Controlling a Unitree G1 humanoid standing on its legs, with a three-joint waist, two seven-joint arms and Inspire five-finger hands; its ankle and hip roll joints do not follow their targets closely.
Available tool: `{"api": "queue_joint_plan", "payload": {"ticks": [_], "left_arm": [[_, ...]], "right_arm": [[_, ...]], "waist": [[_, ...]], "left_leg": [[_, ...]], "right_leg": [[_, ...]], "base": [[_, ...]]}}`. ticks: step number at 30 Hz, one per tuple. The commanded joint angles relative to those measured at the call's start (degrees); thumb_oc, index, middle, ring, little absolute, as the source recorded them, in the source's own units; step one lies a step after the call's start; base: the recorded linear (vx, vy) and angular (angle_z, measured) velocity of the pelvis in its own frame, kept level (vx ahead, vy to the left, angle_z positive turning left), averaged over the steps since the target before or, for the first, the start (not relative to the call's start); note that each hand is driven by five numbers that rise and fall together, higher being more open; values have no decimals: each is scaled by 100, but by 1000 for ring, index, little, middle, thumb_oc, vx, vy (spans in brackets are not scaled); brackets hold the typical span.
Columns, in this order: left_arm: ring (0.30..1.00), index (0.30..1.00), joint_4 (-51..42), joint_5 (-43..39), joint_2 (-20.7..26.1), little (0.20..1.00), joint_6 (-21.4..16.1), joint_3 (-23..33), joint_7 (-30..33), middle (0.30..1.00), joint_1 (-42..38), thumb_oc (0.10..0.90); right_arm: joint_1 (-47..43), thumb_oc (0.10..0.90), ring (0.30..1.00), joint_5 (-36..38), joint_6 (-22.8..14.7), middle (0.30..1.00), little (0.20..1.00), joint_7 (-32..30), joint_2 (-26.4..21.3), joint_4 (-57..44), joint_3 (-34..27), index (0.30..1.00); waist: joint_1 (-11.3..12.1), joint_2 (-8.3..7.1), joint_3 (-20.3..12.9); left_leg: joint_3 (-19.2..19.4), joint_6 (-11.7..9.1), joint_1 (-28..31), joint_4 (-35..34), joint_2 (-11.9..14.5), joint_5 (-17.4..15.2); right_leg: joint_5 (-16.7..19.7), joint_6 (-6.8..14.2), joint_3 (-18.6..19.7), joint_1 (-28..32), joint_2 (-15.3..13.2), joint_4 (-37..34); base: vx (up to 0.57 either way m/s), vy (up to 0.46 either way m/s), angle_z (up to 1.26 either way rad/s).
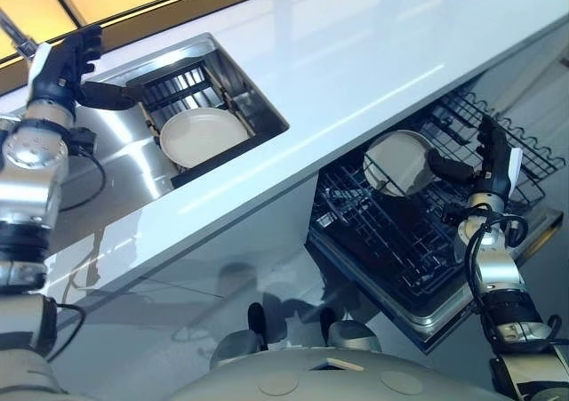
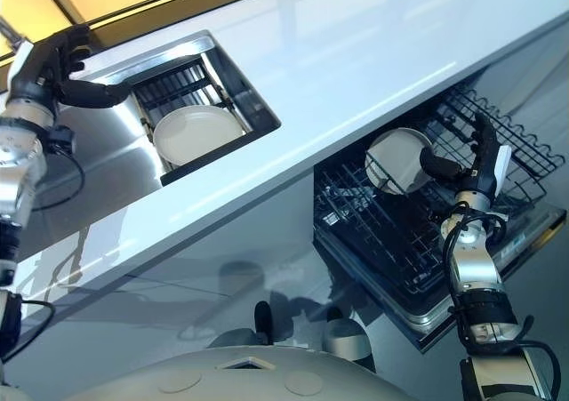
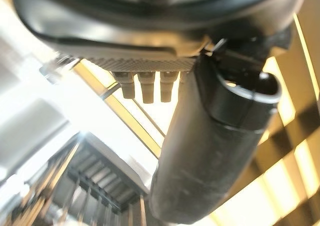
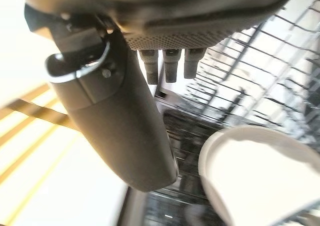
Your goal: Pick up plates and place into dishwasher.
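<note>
A cream plate (image 1: 204, 134) lies in the sink (image 1: 258, 99) beside a dark dish rack (image 1: 178, 83). My left hand (image 1: 69, 63) hovers above the sink's far left corner, open, with its thumb (image 3: 215, 136) stretched toward the basin and nothing in it. A second cream plate (image 1: 396, 161) stands tilted in the pulled-out dishwasher rack (image 1: 391, 250). My right hand (image 1: 487, 165) is just right of that plate, open with its fingers upright. Its thumb (image 4: 120, 126) points at the plate (image 4: 260, 171) with a small gap between them.
A glossy white counter (image 1: 373, 54) runs diagonally between the sink and the dishwasher. The wire rack's raised back section (image 1: 524, 148) stands behind my right hand. A metal faucet (image 1: 13, 29) rises at the far left edge.
</note>
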Motion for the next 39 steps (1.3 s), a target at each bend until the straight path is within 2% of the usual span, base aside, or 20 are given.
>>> {"api": "queue_joint_plan", "payload": {"ticks": [1,6,9,10,17,22,30,38,39], "left_arm": [[900,900,662,766,516,900,190,-302,-430,900,-1065,800],[900,900,1475,1232,805,900,684,-719,-1221,900,-1358,800],[900,900,1785,1108,853,900,789,-910,-1443,900,-1457,800],[900,900,1990,1040,847,900,973,-1009,-1705,900,-1525,800],[900,900,2589,865,738,900,1170,-1243,-2264,900,-1468,800],[900,900,2660,692,547,900,1533,-1248,-2688,900,-1328,800],[900,900,2857,1212,435,900,1634,-1439,-3546,900,-1162,800],[900,900,2380,431,296,900,1914,-1215,-4630,900,-610,800],[825,825,2244,246,271,812,1939,-1220,-4689,825,-534,712]], "right_arm": [[-109,800,900,232,-764,900,900,563,-422,-761,-316,900],[175,800,900,677,-586,900,900,1311,-283,-1199,-152,900],[276,800,900,612,-577,900,900,1570,-258,-1297,-14,900],[309,800,900,378,-624,900,900,1653,-260,-1336,90,900],[296,800,900,267,-625,900,900,1635,-487,-1444,229,900],[353,800,900,279,-589,900,900,1642,-568,-1544,169,900],[413,800,900,339,-587,900,900,1666,-611,-1599,82,900],[461,800,900,236,-564,900,900,1646,-481,-1600,96,900],[462,800,900,223,-565,900,900,1613,-465,-1608,125,900]], "waist": [[-128,321,-636],[-343,382,-592],[-416,392,-558],[-466,394,-546],[-632,370,-475],[-721,357,-379],[-743,335,-327],[-608,359,-332],[-584,362,-328]], "left_leg": [[444,160,270,203,-445,-908],[628,214,223,258,-494,-957],[706,248,215,285,-516,-983],[756,276,216,292,-536,-1006],[972,363,230,276,-626,-1069],[1101,427,206,256,-673,-1085],[1189,466,179,261,-694,-1096],[1125,480,187,251,-690,-1093],[1098,481,194,237,-690,-1089]], "right_leg": [[-231,331,-252,-500,269,549],[-162,421,-78,-618,253,555],[-133,458,-18,-660,241,564],[-106,484,33,-681,236,549],[45,598,223,-761,211,440],[106,665,313,-864,170,455],[161,730,347,-937,126,473],[152,700,265,-875,136,430],[147,692,248,-862,143,425]], "base": [[-26,127,-39],[-23,103,-38],[4,100,-27],[26,137,-31],[33,130,-28],[1,102,-15],[5,31,-4],[0,-5,0],[-6,-50,-1]]}}
